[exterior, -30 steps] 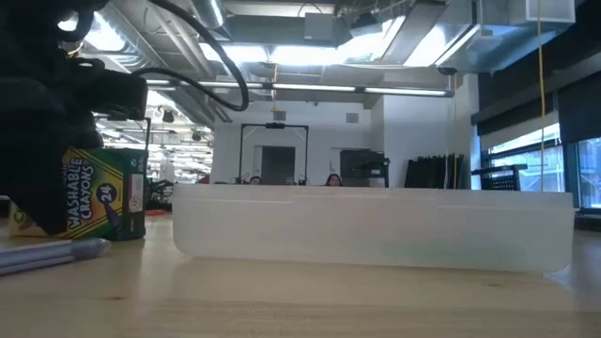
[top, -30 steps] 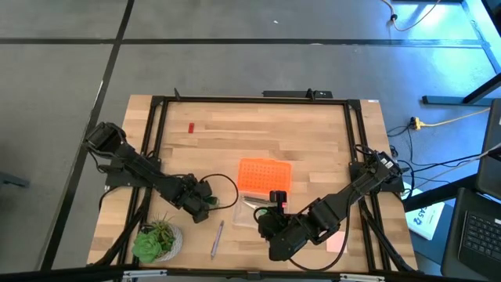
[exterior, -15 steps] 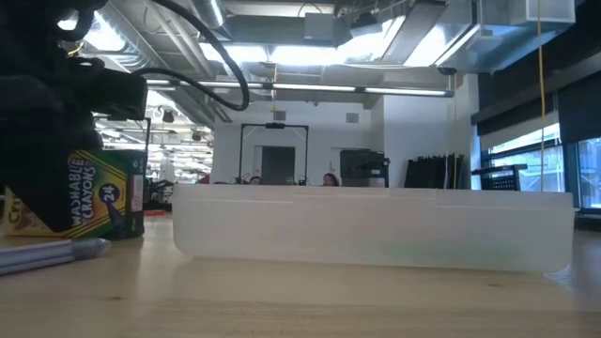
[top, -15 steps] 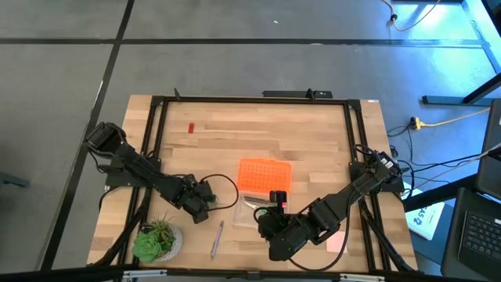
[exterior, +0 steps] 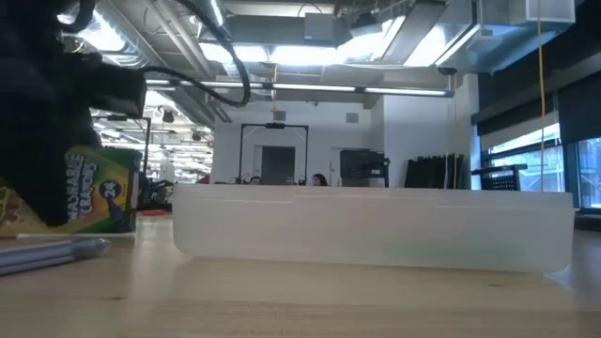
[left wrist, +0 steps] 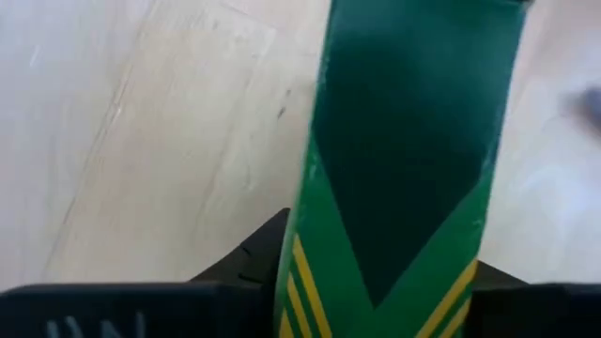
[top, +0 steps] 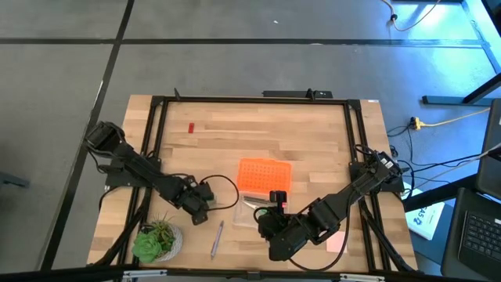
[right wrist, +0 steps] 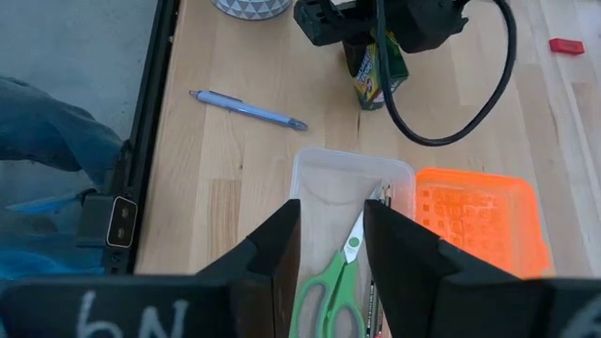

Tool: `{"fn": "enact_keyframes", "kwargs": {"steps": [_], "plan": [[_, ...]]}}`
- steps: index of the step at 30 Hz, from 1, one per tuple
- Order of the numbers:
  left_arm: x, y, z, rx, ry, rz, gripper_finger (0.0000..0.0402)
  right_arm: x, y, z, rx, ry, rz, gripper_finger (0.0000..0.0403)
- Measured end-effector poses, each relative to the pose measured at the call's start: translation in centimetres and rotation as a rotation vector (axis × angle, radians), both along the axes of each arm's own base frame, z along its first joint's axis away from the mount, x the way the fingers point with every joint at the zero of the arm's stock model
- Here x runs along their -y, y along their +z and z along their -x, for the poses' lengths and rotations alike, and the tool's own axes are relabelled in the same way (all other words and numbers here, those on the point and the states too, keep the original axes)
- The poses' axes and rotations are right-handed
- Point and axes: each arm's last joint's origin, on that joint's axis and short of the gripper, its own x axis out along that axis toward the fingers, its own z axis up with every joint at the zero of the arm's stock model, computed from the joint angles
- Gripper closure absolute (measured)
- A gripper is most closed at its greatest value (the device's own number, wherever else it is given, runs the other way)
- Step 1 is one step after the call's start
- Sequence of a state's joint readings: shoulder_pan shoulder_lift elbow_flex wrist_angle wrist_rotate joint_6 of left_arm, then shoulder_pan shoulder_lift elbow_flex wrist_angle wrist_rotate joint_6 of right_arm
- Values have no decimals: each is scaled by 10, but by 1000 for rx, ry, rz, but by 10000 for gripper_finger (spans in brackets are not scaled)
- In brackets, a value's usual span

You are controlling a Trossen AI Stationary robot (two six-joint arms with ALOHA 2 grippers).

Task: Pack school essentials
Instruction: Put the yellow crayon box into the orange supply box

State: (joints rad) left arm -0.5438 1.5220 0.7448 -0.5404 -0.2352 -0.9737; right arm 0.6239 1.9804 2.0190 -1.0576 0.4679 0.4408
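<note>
1. Green and yellow, the crayon box (left wrist: 399, 178) stands upright between the left gripper's (top: 201, 202) two fingers, which we see clamped on its sides near the table's front left.
2. We see the box tilted slightly in the low view (exterior: 94, 192); a second ago it stood straight with the fingers spread wide around it.
3. Our right gripper (right wrist: 331, 246) hovers over the clear case (right wrist: 319, 183), narrowly parted and clasping nothing; it has not moved.
4. We count one pair of green-handled scissors (right wrist: 329, 282) lying inside that case.
5. One greyish-purple pen (top: 216, 239) lies on the wood near the plant (top: 156, 239).
6. One red eraser (top: 190, 128) sits far back on the table's left.
7. One pink note pad (top: 335, 243) shows partly beside the right arm.
8. One orange lid (top: 264, 175) rests touching the case's far edge.
</note>
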Motion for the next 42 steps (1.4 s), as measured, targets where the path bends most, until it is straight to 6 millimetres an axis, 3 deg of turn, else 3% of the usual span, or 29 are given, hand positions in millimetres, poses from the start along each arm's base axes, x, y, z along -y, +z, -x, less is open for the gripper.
{"fn": "enact_keyframes", "kwargs": {"steps": [14,18,29,42], "plan": [[22,71,-31,238,-120,181,287,0,0,0,-3,63,55,283],[29,83,-43,296,-174,194,287,2,1,-1,20,29,91,282],[22,79,-88,315,-315,198,287,-4,10,11,139,-115,166,282],[-5,65,-125,383,-362,186,287,-1,6,19,91,-141,228,282]]}}
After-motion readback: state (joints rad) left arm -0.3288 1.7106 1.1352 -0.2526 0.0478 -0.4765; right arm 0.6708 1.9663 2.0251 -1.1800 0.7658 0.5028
